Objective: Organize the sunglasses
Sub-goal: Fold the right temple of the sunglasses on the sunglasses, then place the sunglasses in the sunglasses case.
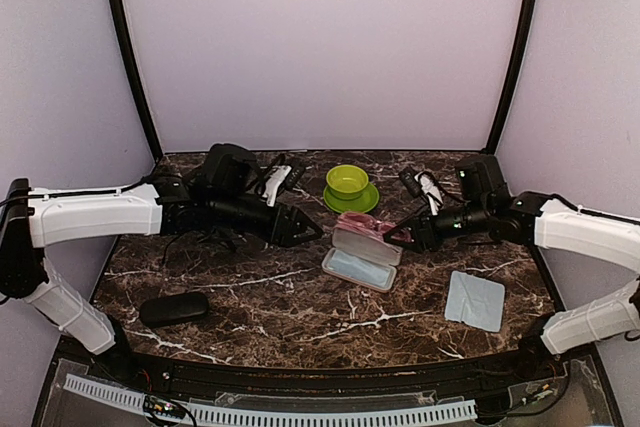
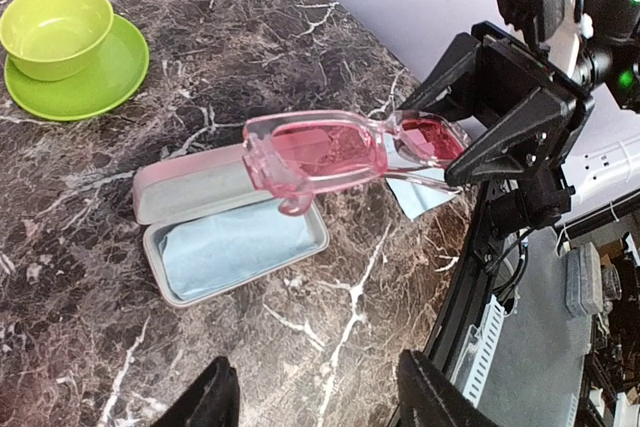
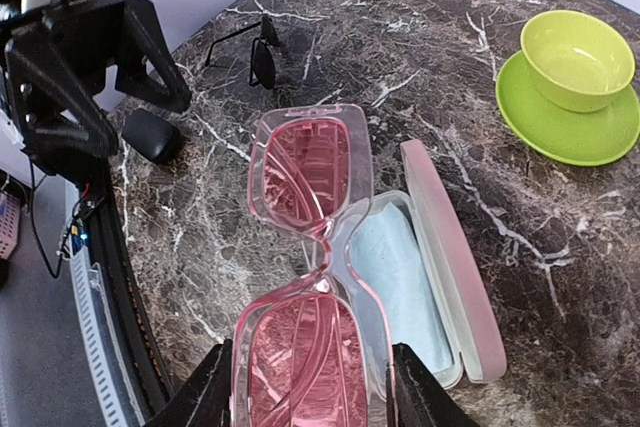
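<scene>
Two pairs: pink one gripped, black one on the table

Two fingers of the right gripper (image 3: 308, 375) are closed partway on the pink pair (image 2: 330, 152), clamping it at one lens. In the right wrist view that lens fills the bottom centre of the frame between the fingers. The other lens reaches up toward mid-frame, so the glasses point straight away from the gripper. In the left wrist view the pair sits level at centre, with its gripped end at centre right. Its free end overlaps the lid of the open case (image 2: 190, 187), whose blue-lined tray lies just below it in the frame.

The left gripper (image 2: 318, 379) stands well open with nothing between its fingers. In its own view the pink pair lies above the fingers and clear of them. In the top view the two grippers face each other at mid-frame, with the pink pair and the case between them.

The black pair (image 3: 258, 52) lies on the table (image 1: 300, 307), at upper left of centre in the right wrist view, apart from both grippers. In that view a black case (image 3: 155, 135) lies below and left of it. A green bowl (image 3: 578, 55) sits on its saucer (image 3: 560, 132) at upper right. A pale blue cloth (image 1: 475, 299) lies at lower right of the top view.
</scene>
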Robot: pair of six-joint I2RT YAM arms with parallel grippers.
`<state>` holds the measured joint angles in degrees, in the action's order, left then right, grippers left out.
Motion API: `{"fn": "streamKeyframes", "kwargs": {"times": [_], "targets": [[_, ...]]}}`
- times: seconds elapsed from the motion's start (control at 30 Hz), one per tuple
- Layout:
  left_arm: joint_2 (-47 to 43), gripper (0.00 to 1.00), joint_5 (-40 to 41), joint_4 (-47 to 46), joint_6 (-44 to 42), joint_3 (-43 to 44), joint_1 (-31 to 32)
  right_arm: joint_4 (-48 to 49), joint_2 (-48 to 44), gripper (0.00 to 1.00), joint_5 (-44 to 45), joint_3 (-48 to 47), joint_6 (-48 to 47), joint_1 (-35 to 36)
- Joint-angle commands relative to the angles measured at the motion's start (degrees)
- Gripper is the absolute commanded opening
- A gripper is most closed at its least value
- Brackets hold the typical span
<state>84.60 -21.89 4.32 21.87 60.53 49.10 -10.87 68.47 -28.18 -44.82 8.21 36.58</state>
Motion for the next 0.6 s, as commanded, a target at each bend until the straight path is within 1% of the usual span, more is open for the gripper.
{"fn": "streamKeyframes", "kwargs": {"times": [0.0,0.1,0.27,0.57], "targets": [[-3.08,0.56,-0.13,-1.75,0.88,-0.62,-1.64,-1.58,0.35,0.17,5.11,0.37,-8.57,1.46],[-3.67,0.56,0.75,-1.72,0.86,-0.43,-2.26,-1.81,2.03,0.17,6.99,-0.03,-11.50,2.62],[-3.38,0.56,0.57,-1.96,1.08,-0.35,-2.86,0.67,4.46,0.15,8.50,0.16,-15.10,4.37],[-2.25,0.56,-1.00,-3.29,2.21,-1.22,-2.87,4.84,12.24,0.14,12.62,0.11,-18.33,6.40]]}}
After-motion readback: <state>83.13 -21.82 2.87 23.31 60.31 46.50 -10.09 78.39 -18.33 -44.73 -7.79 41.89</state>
